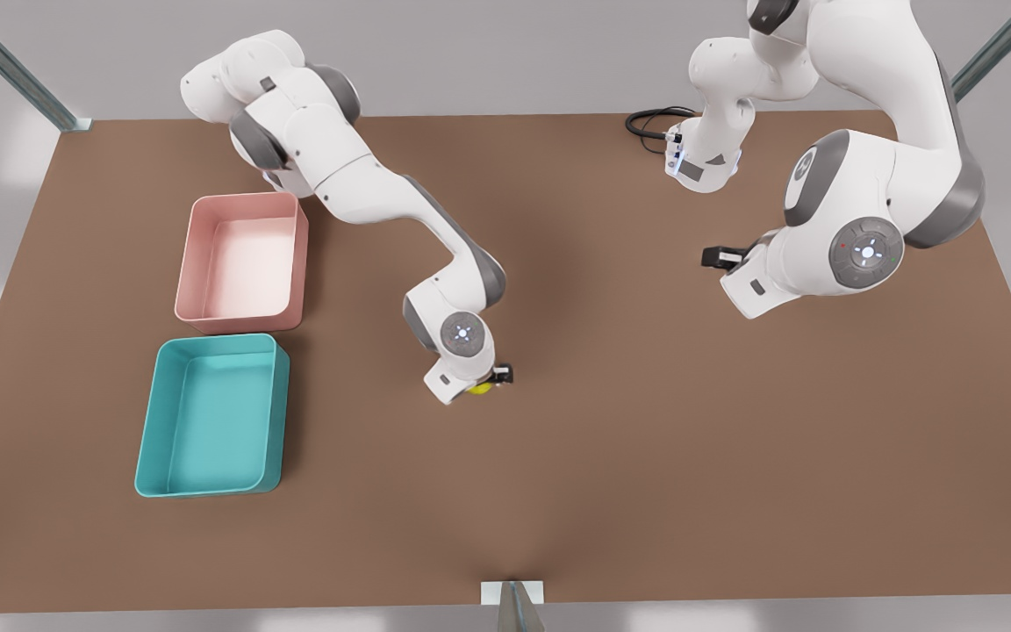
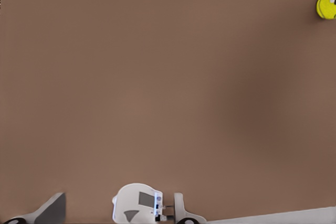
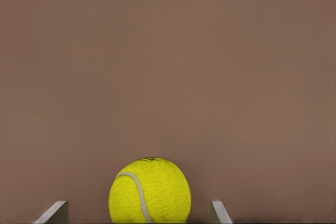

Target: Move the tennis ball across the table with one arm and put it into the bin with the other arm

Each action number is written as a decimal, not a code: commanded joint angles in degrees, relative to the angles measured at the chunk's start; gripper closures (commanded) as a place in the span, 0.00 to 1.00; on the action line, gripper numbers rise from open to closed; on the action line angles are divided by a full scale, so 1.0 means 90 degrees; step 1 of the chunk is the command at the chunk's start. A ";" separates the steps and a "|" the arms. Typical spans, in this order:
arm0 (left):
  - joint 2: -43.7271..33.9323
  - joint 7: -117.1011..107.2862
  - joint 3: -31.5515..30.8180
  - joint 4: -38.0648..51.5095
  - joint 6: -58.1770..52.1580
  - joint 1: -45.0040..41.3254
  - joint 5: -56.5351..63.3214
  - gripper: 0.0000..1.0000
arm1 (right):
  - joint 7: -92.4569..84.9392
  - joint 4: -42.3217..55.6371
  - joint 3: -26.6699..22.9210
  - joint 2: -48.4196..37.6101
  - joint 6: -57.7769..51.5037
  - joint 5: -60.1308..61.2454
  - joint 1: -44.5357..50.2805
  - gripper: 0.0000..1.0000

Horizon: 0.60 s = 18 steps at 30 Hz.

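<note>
Brown worktop (image 1: 646, 421) carries the tennis ball (image 3: 149, 190) between the right gripper's (image 1: 492, 382) open fingers (image 3: 219, 212), centre frame. Teal bin (image 1: 211, 416) lies lower left; the left gripper (image 1: 720, 257) waits upper right, finger state unclear.

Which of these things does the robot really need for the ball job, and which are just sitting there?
Needed:
tennis ball
teal bin
table
right gripper, around the ball
left gripper, waiting

Just there:
pink tray
black cable

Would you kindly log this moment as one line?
right gripper: open, straddling tennis ball | left gripper: open, waiting | teal bin: empty
</note>
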 commanded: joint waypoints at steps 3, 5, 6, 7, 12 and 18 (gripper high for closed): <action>-0.0028 -0.1113 0.0005 0.0048 -0.0051 0.0049 -0.0024 0.00 | 0.1551 -0.0241 0.0000 -0.0020 0.0317 -0.0025 0.0026 0.00; -0.0018 -0.1113 0.0005 0.0038 -0.0041 0.0049 -0.0024 0.00 | 0.1551 -0.0251 0.0000 -0.0010 0.0405 0.0005 0.0026 0.00; -0.0018 -0.1103 0.0005 0.0038 -0.0051 0.0098 -0.0024 0.00 | 0.1551 -0.0222 0.0000 -0.0010 0.0444 0.0053 0.0036 0.00; -0.0028 -0.1132 0.0005 0.0038 -0.0051 0.0098 -0.0034 0.00 | 0.1561 -0.0183 0.0000 -0.0020 0.0444 0.0073 0.0036 0.00; -0.0018 -0.1132 0.0005 0.0038 -0.0041 0.0146 -0.0171 0.00 | 0.1561 -0.0241 0.0000 0.0058 0.0580 0.0063 0.0095 0.00; -0.0018 -0.1103 0.0005 0.0038 -0.0051 0.0195 -0.0171 0.00 | 0.1561 -0.0251 0.0000 0.0381 0.0805 0.0054 0.0114 0.00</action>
